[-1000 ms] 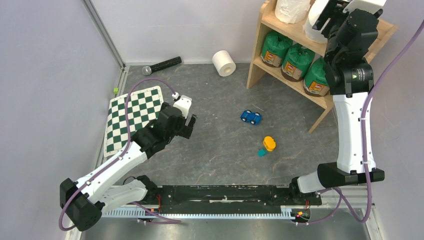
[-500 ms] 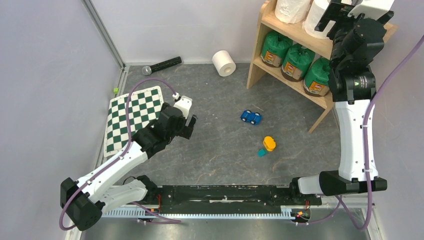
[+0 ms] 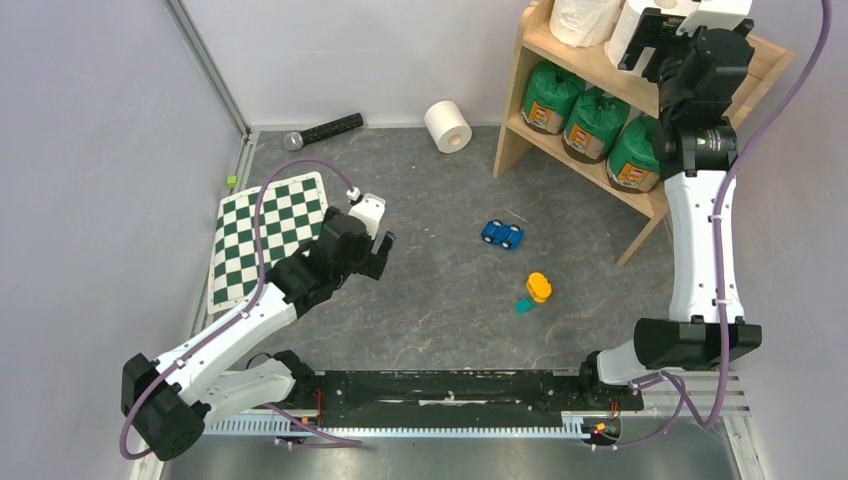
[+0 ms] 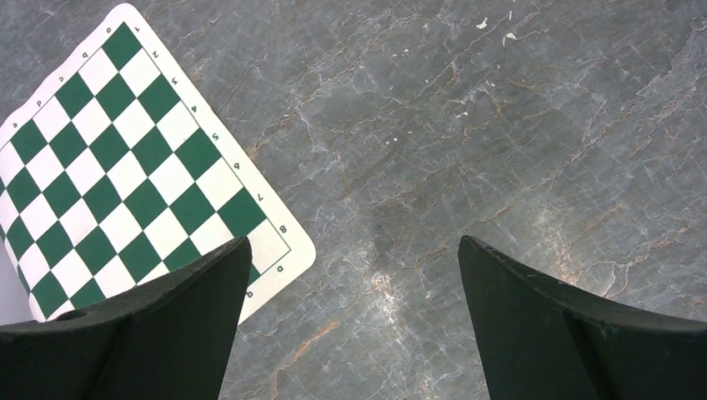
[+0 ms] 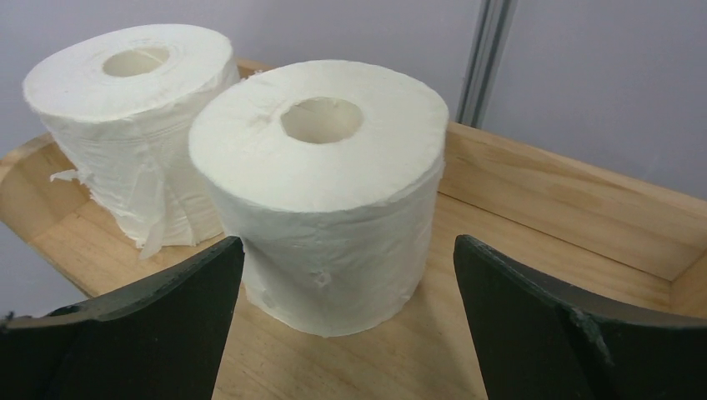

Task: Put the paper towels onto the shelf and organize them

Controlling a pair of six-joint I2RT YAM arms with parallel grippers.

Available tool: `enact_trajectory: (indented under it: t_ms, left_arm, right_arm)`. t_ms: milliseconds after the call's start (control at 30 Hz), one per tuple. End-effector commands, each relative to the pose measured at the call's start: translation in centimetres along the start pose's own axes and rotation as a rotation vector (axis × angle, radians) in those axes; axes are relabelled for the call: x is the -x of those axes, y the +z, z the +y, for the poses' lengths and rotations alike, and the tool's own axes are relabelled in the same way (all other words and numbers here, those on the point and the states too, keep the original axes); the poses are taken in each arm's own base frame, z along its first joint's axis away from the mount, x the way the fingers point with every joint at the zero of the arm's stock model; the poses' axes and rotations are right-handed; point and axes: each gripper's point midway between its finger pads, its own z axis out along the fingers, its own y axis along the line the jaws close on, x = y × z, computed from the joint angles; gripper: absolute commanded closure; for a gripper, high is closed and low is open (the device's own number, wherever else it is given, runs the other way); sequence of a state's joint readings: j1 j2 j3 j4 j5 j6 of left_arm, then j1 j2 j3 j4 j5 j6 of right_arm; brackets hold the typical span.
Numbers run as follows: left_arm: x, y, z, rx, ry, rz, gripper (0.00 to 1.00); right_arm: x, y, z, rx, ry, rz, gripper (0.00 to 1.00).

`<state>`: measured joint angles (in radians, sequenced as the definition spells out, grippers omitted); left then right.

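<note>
The shelf (image 3: 517, 110) stands at the far right corner of the desk (image 3: 440, 310), close to the rear and right walls, so there is little free room behind it or to its right. The open desk surface lies to its left and on its near side. A raised wooden lip (image 5: 559, 196) bounds the top tier on its far side. The right hand (image 5: 348, 243) is at the top tier with its fingers spread wide and grips nothing. One bare white roll (image 5: 321, 192) stands upright on the top board between the two fingers; whether either finger touches it cannot be determined. A second bare white roll (image 5: 133, 125) stands upright just beside it on the left, close to the shelf's side edge. Three green-wrapped rolls (image 3: 595, 122) fill the lower tier in a row. The third bare roll (image 3: 447, 126) lies on its side on the desk, to the left of the shelf and well apart from both hands. The left hand (image 4: 354, 246) hangs over bare desk at centre left, fingers spread and empty, with the corner of the checkerboard mat (image 3: 262, 235) beside its left finger. A microphone (image 3: 325, 129), a blue toy car (image 3: 502, 234) and a yellow toy (image 3: 538, 287) also lie on the desk.
</note>
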<state>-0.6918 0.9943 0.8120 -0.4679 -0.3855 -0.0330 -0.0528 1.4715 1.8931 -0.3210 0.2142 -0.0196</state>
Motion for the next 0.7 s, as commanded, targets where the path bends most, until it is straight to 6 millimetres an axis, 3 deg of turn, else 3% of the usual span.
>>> enact_trajectory:
  t_ms: [0,100,433,533,667]
  left_arm:
    - [0.9,0.3,-0.4,-0.011,-0.012,-0.035,0.00]
    - [0.8,0.4,-0.4,-0.009,-0.008,-0.031,0.00]
    - [0.6,0.6,-0.2,0.004,-0.001,-0.022,0.00]
    - [0.6,0.6,-0.2,0.005,0.001,-0.018,0.00]
    - [0.5,0.6,-0.2,0.006,-0.005,-0.016,0.00]
  right_arm:
    - [0.4,1.0,2.5,0.139,-0.018,-0.040,0.02]
    - [-0.2,1.5,4.4,0.238,-0.025,-0.037,0.02]
    - [-0.9,2.6,6.1,0.322,-0.023,-0.033,0.02]
    - [-0.7,2.3,5.4,0.284,-0.022,-0.035,0.02]
    - [0.2,1.2,2.9,0.166,-0.023,-0.050,0.02]
